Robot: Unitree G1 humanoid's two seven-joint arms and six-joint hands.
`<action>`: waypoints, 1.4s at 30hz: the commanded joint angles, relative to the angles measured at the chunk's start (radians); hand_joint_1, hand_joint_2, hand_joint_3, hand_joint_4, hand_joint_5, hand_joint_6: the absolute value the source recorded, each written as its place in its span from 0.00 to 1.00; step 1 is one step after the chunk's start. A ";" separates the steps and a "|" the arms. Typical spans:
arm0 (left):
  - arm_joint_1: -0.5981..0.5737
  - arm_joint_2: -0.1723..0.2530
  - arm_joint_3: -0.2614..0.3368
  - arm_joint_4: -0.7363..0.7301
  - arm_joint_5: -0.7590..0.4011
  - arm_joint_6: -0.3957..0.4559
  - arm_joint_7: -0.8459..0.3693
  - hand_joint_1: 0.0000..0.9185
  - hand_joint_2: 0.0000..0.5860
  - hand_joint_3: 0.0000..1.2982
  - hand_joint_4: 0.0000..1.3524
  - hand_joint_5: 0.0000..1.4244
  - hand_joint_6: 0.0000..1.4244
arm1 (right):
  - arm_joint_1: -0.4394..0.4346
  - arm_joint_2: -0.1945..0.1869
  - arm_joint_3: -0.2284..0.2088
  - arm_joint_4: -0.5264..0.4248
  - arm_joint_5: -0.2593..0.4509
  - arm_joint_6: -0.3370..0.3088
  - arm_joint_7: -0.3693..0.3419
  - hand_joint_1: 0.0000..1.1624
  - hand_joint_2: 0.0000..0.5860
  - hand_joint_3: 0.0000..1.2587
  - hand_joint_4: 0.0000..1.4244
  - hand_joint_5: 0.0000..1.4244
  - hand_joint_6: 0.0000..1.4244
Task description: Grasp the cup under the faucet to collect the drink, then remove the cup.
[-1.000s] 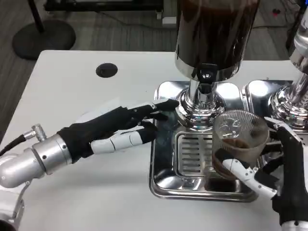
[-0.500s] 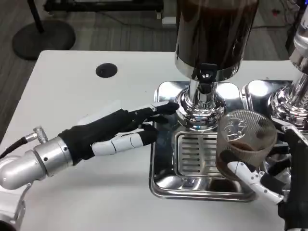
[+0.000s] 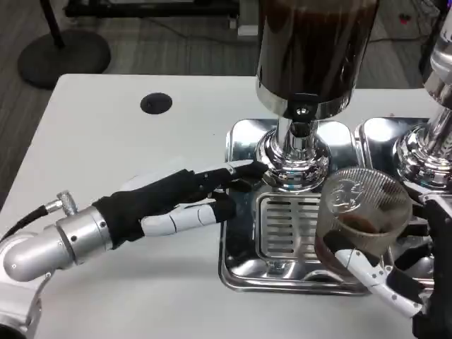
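Observation:
A clear ribbed plastic cup (image 3: 364, 208) with dark drink in its bottom is held by my right hand (image 3: 406, 272) above the right part of the steel drip tray (image 3: 244, 265), to the right of and below the faucet (image 3: 302, 113). The cup is tilted toward the camera. The faucet belongs to a dispenser (image 3: 314, 49) full of dark drink. My left hand (image 3: 180, 198) lies open over the table and the tray's left edge, fingers stretched toward the dispenser's chrome base, holding nothing.
A second chrome dispenser base (image 3: 424, 145) stands on its own tray at the right edge. A black round hole (image 3: 156, 103) sits in the white table (image 3: 106, 141) at the back left. Bare tabletop lies left and in front.
My right hand has carried the cup a little further right and toward me, away from the faucet. The left hand has barely moved.

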 commanded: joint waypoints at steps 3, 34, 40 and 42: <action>0.028 0.006 -0.003 -0.037 -0.015 -0.003 -0.017 0.00 0.17 0.08 0.07 0.10 0.19 | 0.064 0.008 0.024 -0.073 -0.010 -0.064 -0.019 0.58 0.37 0.43 0.39 0.53 0.68; 0.090 0.029 0.026 -0.118 -0.065 0.038 -0.030 0.00 0.18 0.09 0.08 0.11 0.19 | 0.164 0.013 0.048 -0.123 -0.036 -0.111 -0.023 0.58 0.40 0.45 0.40 0.54 0.68; 0.089 0.026 0.028 -0.117 -0.063 0.036 -0.037 0.00 0.18 0.09 0.08 0.11 0.19 | 0.167 0.014 0.046 -0.125 -0.034 -0.121 -0.024 0.58 0.40 0.45 0.40 0.54 0.69; 0.093 0.024 0.025 -0.121 -0.063 0.035 -0.039 0.00 0.18 0.09 0.08 0.11 0.19 | 0.169 0.016 0.046 -0.125 -0.034 -0.124 -0.025 0.58 0.40 0.45 0.41 0.54 0.69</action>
